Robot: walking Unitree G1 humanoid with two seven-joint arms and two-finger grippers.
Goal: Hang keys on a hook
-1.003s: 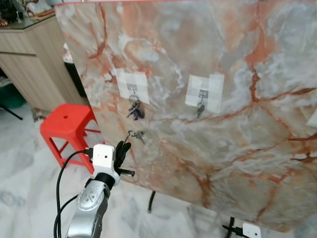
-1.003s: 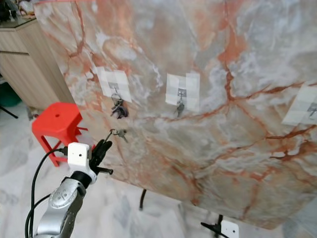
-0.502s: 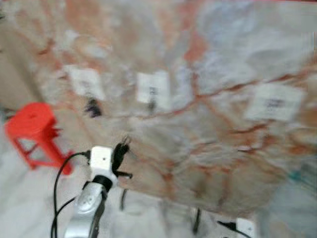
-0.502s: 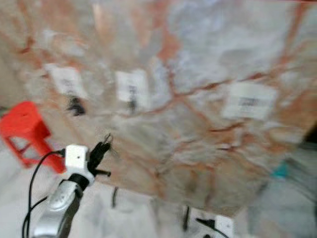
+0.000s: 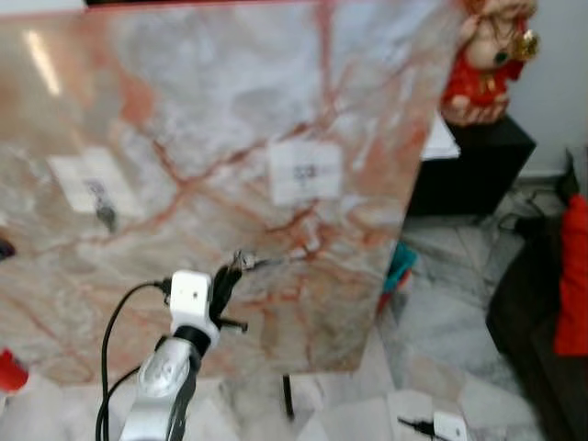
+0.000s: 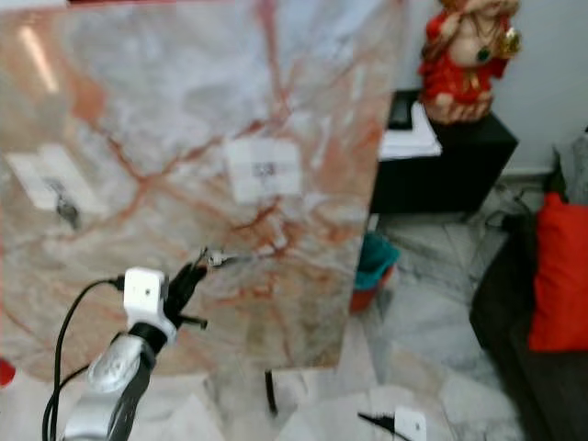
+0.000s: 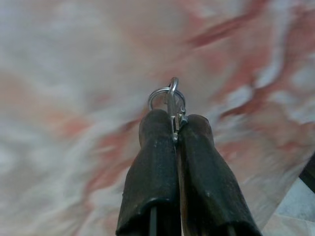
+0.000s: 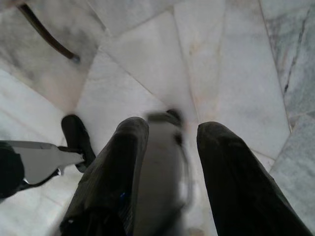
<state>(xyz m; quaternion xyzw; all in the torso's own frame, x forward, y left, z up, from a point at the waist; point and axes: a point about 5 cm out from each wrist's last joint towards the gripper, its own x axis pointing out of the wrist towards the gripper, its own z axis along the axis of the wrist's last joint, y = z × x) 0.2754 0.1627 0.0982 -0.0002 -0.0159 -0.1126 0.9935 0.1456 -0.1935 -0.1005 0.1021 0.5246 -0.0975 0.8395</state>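
My left gripper (image 5: 230,272) is raised in front of a big upright marble board (image 5: 202,92) and is shut on a small bunch of keys (image 5: 248,262). In the left wrist view the silver key ring (image 7: 167,97) sticks out from between the closed black fingers (image 7: 155,162), close to the board. Above and to the right of the gripper a white patch carries a bare hook (image 5: 305,172). Further left, another patch (image 5: 92,184) has a key (image 5: 107,219) hanging from it. My right gripper (image 8: 170,135) hangs open over the floor.
The board's right edge is near a black cabinet (image 5: 473,152) with a red figurine (image 5: 482,50) on top. A teal container (image 5: 401,266) stands behind the board's foot. A red cushion lies at the far right, a white device (image 5: 447,425) on the marble floor.
The camera has swung right, so the board's right edge, the cabinet and the figurine came into view and the red stool left. My left gripper still holds the keys.
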